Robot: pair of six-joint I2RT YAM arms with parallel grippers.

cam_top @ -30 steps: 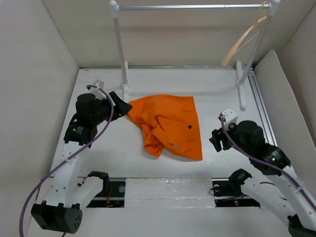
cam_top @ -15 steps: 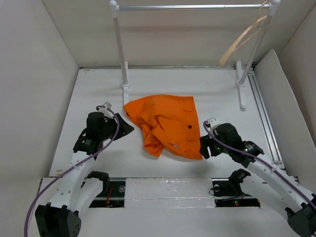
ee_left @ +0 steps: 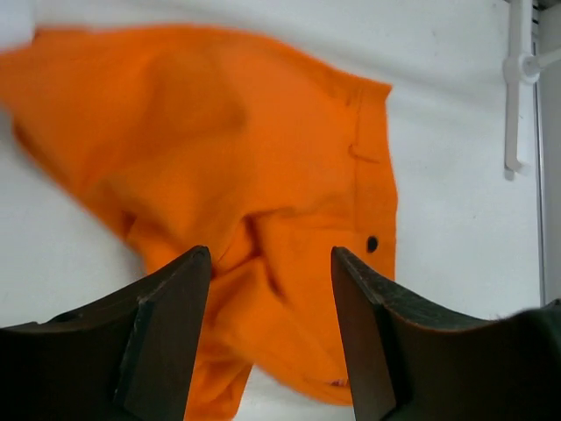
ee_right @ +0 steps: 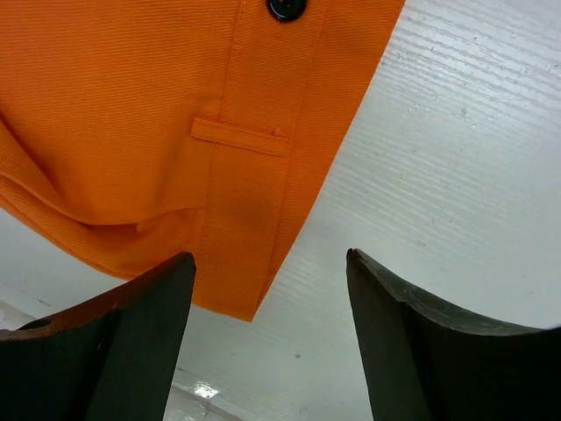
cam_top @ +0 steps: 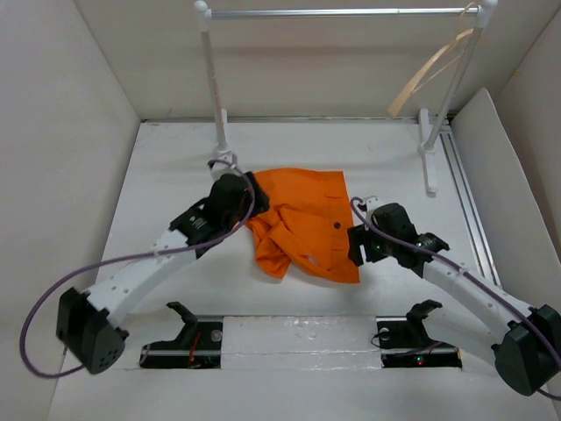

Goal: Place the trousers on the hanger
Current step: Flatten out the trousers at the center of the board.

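Note:
The orange trousers [cam_top: 302,224] lie crumpled on the white table, waistband to the right with a small dark button [cam_top: 336,225]. My left gripper [cam_top: 252,189] is open over their upper left edge; in the left wrist view the trousers [ee_left: 245,175] fill the space beyond my gripper [ee_left: 272,307]. My right gripper [cam_top: 353,247] is open at the waistband's lower right corner; in the right wrist view my gripper [ee_right: 270,289] straddles that corner of the trousers [ee_right: 175,114], with the button [ee_right: 286,8] at the top. The beige hanger [cam_top: 429,70] hangs at the rail's right end.
A white-posted rack with a silver bar [cam_top: 342,12] stands at the back; its feet [cam_top: 429,167] rest on the table. White walls enclose the table on the left, back and right. A metal rail [cam_top: 465,202] runs along the right side.
My left arm has swung from the table's left side in over the trousers' upper left edge. My right gripper has moved a little closer to the waistband corner. The trousers have barely shifted.

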